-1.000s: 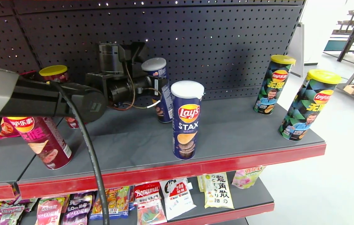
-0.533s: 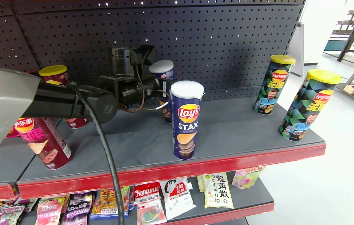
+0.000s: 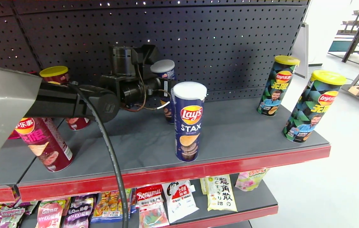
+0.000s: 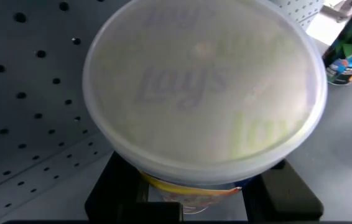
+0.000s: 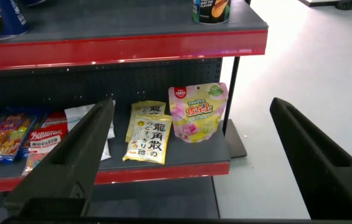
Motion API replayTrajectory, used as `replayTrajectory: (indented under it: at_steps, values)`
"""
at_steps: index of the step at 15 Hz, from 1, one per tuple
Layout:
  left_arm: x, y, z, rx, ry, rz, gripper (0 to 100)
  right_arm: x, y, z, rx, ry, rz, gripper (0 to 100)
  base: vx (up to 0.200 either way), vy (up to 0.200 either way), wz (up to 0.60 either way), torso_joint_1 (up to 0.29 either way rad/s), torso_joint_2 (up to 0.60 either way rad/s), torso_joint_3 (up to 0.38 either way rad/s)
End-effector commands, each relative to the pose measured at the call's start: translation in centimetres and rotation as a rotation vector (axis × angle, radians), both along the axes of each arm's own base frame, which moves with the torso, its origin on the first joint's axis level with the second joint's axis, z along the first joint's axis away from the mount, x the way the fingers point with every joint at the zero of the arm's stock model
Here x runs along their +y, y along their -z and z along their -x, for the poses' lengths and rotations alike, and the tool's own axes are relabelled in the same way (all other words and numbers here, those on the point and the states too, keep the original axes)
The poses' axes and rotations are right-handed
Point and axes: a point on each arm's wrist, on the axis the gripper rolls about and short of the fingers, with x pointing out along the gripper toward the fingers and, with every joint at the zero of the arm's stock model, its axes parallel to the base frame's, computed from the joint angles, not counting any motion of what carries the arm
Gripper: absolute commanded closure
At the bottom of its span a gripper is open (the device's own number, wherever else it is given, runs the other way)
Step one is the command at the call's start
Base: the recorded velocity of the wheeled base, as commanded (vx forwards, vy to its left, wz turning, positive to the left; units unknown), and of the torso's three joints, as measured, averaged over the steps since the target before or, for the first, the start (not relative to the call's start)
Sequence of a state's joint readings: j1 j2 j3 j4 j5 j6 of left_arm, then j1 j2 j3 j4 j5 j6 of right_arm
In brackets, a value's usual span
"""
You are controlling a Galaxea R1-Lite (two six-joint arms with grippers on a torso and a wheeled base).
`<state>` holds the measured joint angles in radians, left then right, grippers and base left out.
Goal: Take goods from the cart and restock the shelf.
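Placement time: left gripper (image 3: 166, 91) clamps the blue chip can (image 3: 164, 68) upright at the shelf (image 3: 230, 133) back, behind the front Stax can (image 3: 189, 123). Best seat the base flat before releasing. Right gripper (image 5: 194, 149) hangs agape.

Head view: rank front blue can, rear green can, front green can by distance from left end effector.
1. Front blue can, just forward of the left end effector holding the rear blue can.
2. Rear green can, back right.
3. Front green can, right corner.

Head overlooks shelf (image 3: 135, 142); right wrist faces it, lower.
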<state>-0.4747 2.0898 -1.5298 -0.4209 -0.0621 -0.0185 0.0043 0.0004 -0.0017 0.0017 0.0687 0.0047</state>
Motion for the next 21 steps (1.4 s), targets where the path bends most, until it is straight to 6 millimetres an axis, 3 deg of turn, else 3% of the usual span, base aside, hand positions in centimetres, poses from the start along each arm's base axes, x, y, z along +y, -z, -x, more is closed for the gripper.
replayTrajectory:
  at_steps: [1, 5, 21]
  values:
    - [0.30, -0.42, 0.09, -0.008, -0.003, -0.005, 100, 0.00, 0.00, 0.00, 0.000, -0.001, 0.000, 0, 0.000, 0.000, 0.00, 0.000, 0.00, 0.000]
    - [0.95, -0.67, 0.21, 0.000, -0.010, -0.037, 100, 0.00, 0.00, 0.00, 0.000, -0.001, 0.000, 0, 0.000, 0.000, 0.00, 0.000, 0.00, 0.000]
    - [-0.01, 0.22, 0.16, 0.023, 0.025, -0.042, 100, 0.00, 0.00, 0.00, 0.000, -0.001, 0.000, 0, 0.000, 0.000, 0.00, 0.000, 0.00, 0.000]
